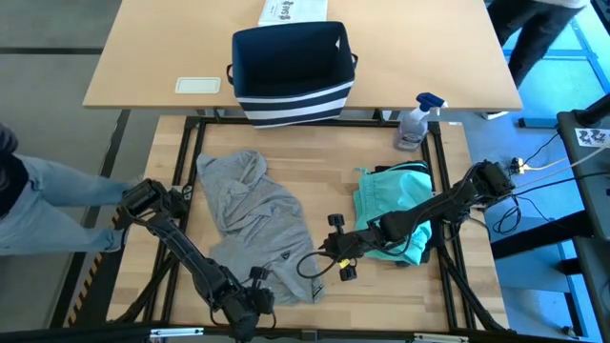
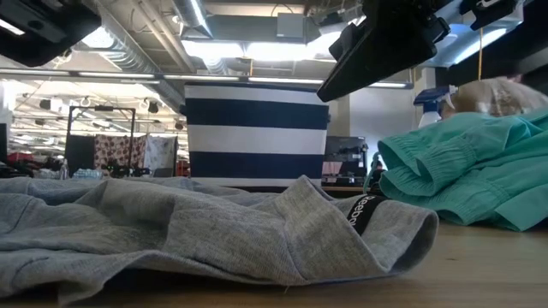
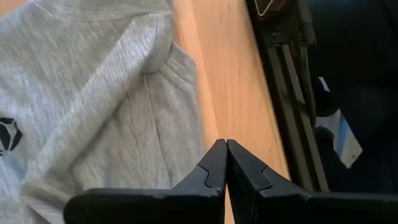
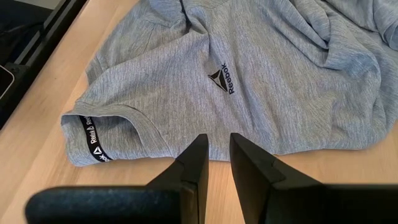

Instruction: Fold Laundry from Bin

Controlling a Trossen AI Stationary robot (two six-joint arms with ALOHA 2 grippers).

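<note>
Two garments lie on my wooden table, well apart from each other: the grey T-shirt sprawls crumpled across the left and middle, its small dark logo facing up and its neckband turned out toward the near edge; the teal piece sits bunched on the right, partly under my right arm; the bin, navy with white stripes round its base, stands on the lighter table beyond, and from above nothing shows inside it; beside it lie a white printed box and a pale flat card, and a spray bottle stands at the far right corner of my own table; my left gripper sits at the near edge by the shirt's shoulder, fingers pressed together tip to tip with nothing between them, the cloth just beside them over bare wood; my right gripper hangs above the table just off the shirt's edge near the neckband, fingers parted by a narrow gap and holding nothing; a person's leg in jeans shows at the left edge.
</note>
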